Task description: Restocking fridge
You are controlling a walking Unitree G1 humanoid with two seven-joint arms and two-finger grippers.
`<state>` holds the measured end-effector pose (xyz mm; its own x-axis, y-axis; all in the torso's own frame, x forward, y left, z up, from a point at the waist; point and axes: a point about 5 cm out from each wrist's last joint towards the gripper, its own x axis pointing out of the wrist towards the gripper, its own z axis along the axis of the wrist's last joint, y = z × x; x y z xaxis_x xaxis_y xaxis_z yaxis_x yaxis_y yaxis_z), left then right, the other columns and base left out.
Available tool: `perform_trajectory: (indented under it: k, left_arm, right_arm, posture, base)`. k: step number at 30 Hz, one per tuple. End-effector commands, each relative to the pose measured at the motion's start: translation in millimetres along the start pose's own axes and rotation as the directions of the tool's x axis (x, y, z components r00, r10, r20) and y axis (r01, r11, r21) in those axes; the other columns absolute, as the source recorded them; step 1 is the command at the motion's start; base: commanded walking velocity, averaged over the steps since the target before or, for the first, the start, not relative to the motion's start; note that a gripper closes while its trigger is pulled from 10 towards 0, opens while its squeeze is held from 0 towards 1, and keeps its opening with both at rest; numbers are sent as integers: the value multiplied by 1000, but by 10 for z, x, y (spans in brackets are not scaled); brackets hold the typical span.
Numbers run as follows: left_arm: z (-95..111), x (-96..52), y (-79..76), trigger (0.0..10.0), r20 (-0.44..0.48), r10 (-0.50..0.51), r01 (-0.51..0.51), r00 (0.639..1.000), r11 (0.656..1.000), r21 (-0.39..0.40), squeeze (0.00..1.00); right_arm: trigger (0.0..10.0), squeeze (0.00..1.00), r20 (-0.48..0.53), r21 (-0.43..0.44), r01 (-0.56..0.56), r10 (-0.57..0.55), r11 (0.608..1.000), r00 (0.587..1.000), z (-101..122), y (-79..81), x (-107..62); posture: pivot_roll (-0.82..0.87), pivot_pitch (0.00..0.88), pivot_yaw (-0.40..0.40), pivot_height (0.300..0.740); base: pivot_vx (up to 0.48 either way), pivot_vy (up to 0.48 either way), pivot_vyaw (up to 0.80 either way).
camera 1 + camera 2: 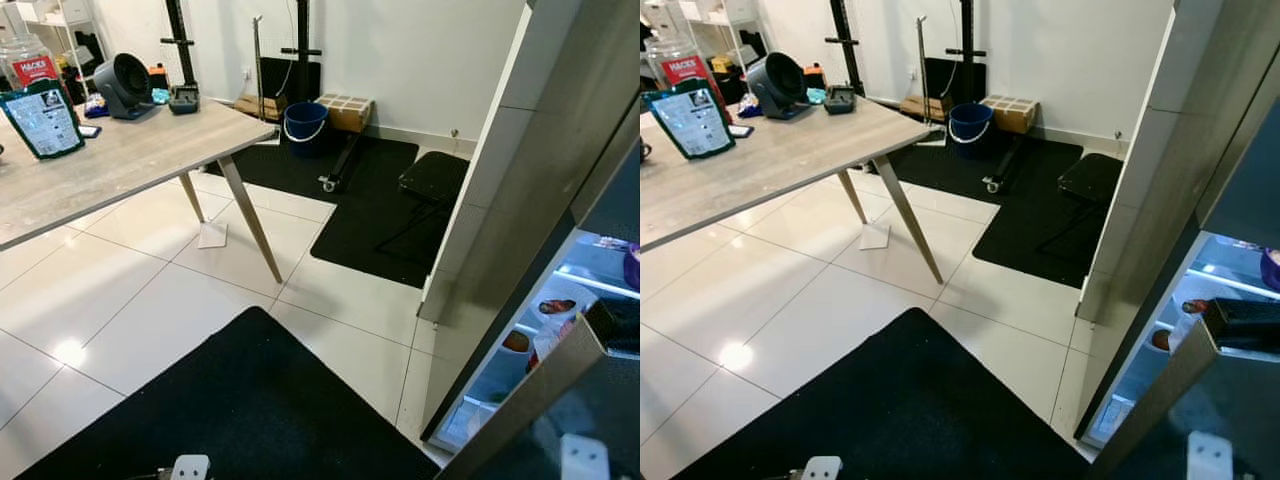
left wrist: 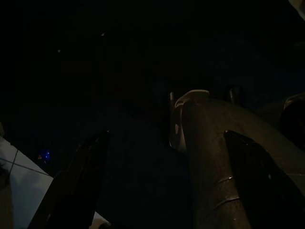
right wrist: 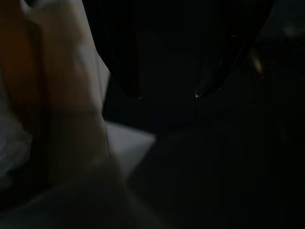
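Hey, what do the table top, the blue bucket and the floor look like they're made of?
The table top looks like wood or wood-look laminate, matte: pale grey grain streaks run along it. The blue bucket appears to be plastic, with a smooth, even colour and a thin light handle. The floor seems to be glossy white tile, with grout lines and a bright light reflection. The mat on it looks like dull black rubber or foam.

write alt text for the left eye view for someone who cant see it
An open fridge with lit shelves stands at the right edge, beside white floor tiles and a black mat. A wooden table on the left holds a pouch and a small fan; a blue bucket stands by the far wall.
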<state>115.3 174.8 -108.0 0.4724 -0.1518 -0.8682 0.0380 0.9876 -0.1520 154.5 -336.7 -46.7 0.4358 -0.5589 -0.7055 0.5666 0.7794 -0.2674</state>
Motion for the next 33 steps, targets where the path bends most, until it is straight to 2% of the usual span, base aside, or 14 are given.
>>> perform_trajectory:
  k: [1,4,8,13,25,30,32,33]
  left_arm:
    - [-91,-10,-33,10000,-30,-10,9,1000,1000,-17,0]
    - [-98,-12,-35,10000,-31,-12,12,999,1000,-17,0]
    - [-101,-12,-37,10000,-33,-13,12,999,1000,-17,0]
    - [-100,-13,-33,10000,-31,-12,11,999,1000,-17,0]
    - [-96,-16,-23,10000,-26,-13,13,1000,1000,-14,0]
    - [-86,-14,-26,10000,-23,-15,14,1000,1000,-13,0]
    - [-74,-9,-32,10000,-19,-16,16,1000,1000,-14,0]
    - [-74,-9,-32,10000,-19,-16,16,1000,1000,-14,0]
  right_arm:
    - [10000,0,54,45,1,-3,999,999,135,1,12]
    - [10000,0,175,172,-45,14,984,984,469,41,23]
    - [10000,0,227,212,-87,37,974,973,615,85,18]
    - [10000,0,351,291,-190,80,938,933,970,200,-19]
    - [10000,0,466,313,-277,107,909,878,1350,308,-90]
    - [10000,0,474,313,-292,117,904,873,1384,333,-98]
    - [10000,0,431,253,-272,144,928,891,1285,377,-79]
    - [10000,0,431,253,-272,144,928,891,1285,377,-79]
  posture:
    - [-12,0,-6,740]
    - [-10,0,-5,740]
    - [-9,0,-6,740]
    - [-3,0,-7,740]
    - [1,0,-10,740]
    - [1,0,-10,740]
    - [0,0,-11,740]
    - [0,0,-11,740]
  base:
    - [0,0,0]
    - [0,0,0]
    - [0,0,0]
    - [0,0,0]
    - [0,0,0]
    - [0,0,0]
    - [0,0,0]
    - [0,0,0]
